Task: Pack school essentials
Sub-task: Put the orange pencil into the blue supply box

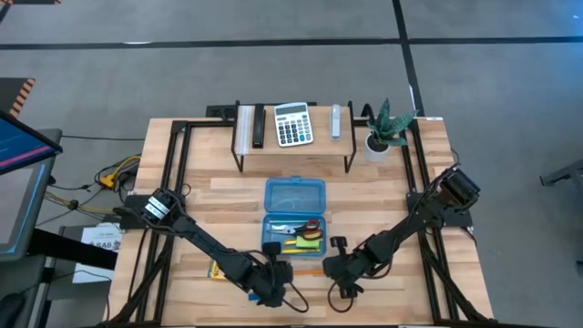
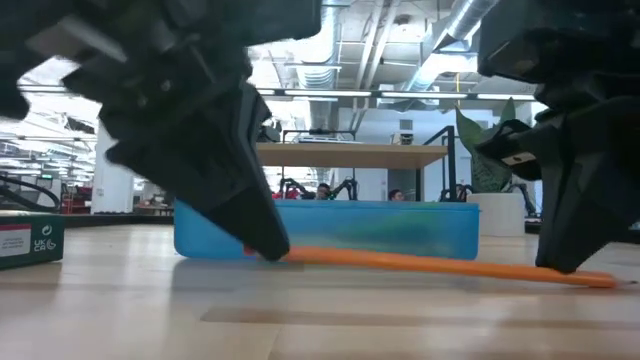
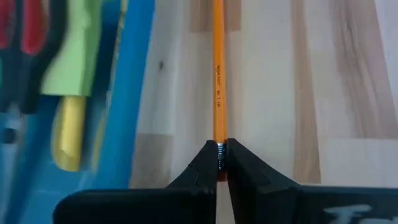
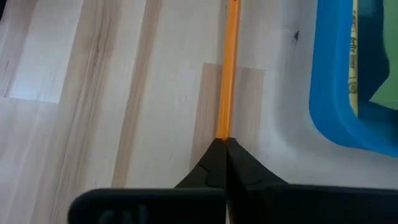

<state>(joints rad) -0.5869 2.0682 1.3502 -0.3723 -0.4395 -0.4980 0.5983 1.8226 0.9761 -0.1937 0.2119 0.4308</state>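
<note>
An orange pencil [image 1: 307,270] lies along the table's near part, in front of the open blue case [image 1: 293,196]. My left gripper [image 1: 278,271] is shut on its left end and my right gripper [image 1: 335,268] is shut near its right end. In the case's near half lie red-handled scissors [image 1: 311,226], green sticky notes [image 1: 310,239] and a yellow piece [image 1: 295,244]. A yellow crayon box [image 1: 217,270] rests flat on the table, partly hidden under my left arm. My left gripper pinches the pencil's metal ferrule end [image 3: 219,151] between its two fingertips, coming along the pencil's length from the table's left, slanting down. That end [image 2: 285,254] sits slightly higher than the other. My right gripper pinches the pencil near its other end [image 4: 222,132] between its two fingertips, slanting down from the right, along the pencil. A short tip [image 2: 603,281] sticks out past the fingers, low at the tabletop; whether it touches the wood I cannot tell.
A raised shelf [image 1: 293,146] on the far side carries a grey calculator [image 1: 292,124] and small items. A potted plant [image 1: 381,135] stands at its right. A green box [image 2: 30,240] sits at the table's left. Bare wood lies right of the case.
</note>
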